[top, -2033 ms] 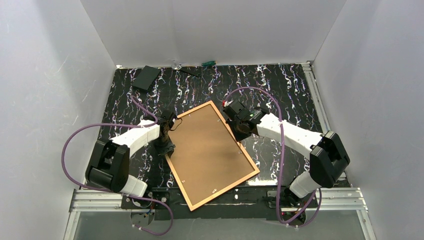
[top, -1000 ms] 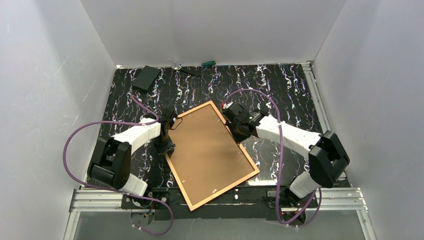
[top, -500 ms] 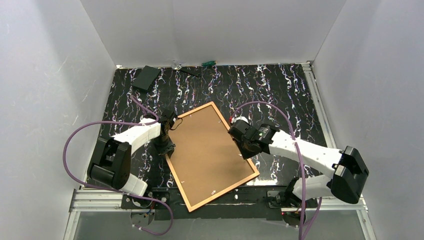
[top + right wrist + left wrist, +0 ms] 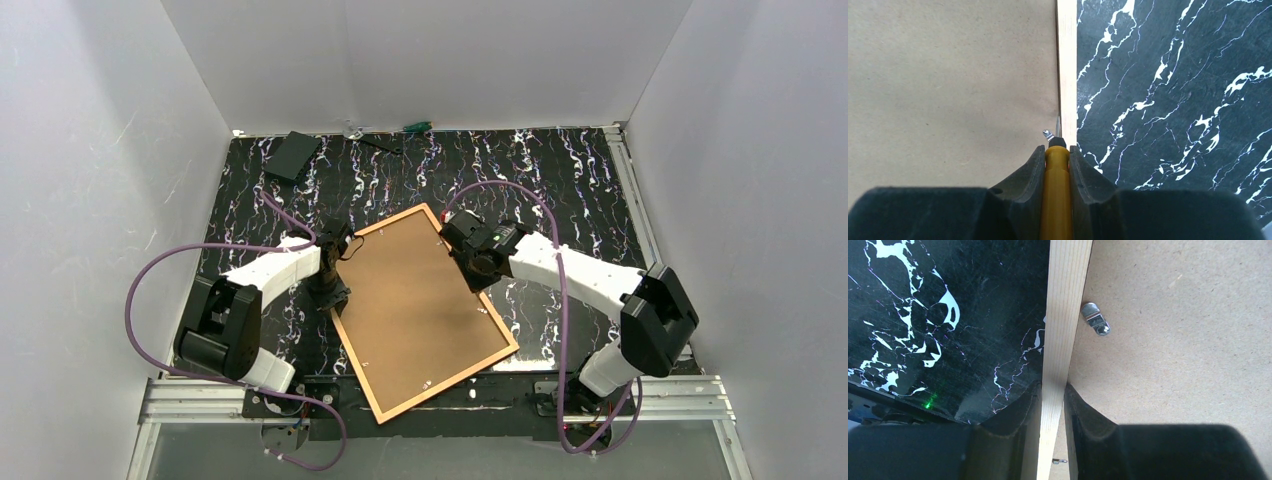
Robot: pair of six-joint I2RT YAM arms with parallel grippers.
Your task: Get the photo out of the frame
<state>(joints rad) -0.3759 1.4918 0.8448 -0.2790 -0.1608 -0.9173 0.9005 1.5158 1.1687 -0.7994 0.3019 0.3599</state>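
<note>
Top external view: a black table (image 4: 560,170) veined with white fills the floor between white walls. At its middle, between the two arms and turned at an angle, lies the frame (image 4: 451,384). It is a thin border of pale orange-brown wood with narrow flat rails, and it lies back up. Inside it sits the photo (image 4: 420,310), showing only its plain brown board; the printed side is hidden.

The left gripper (image 4: 1053,390) is at the frame's left rail. The left wrist view shows its two dark fingers pinched onto that rail, one on the table side and one over the board. The right gripper (image 4: 1057,150) is at the opposite rail, near its middle, clamped around a yellow-handled tool (image 4: 1057,200).

The tool's thin metal tip lies along the seam where board meets rail, just beside a small metal tab (image 4: 1048,133). Near the left fingers a silver turn clip (image 4: 1095,319) is fixed to the rail's inner edge and reaches over the board. A black box (image 4: 293,155) rests near the table's far left corner.
</note>
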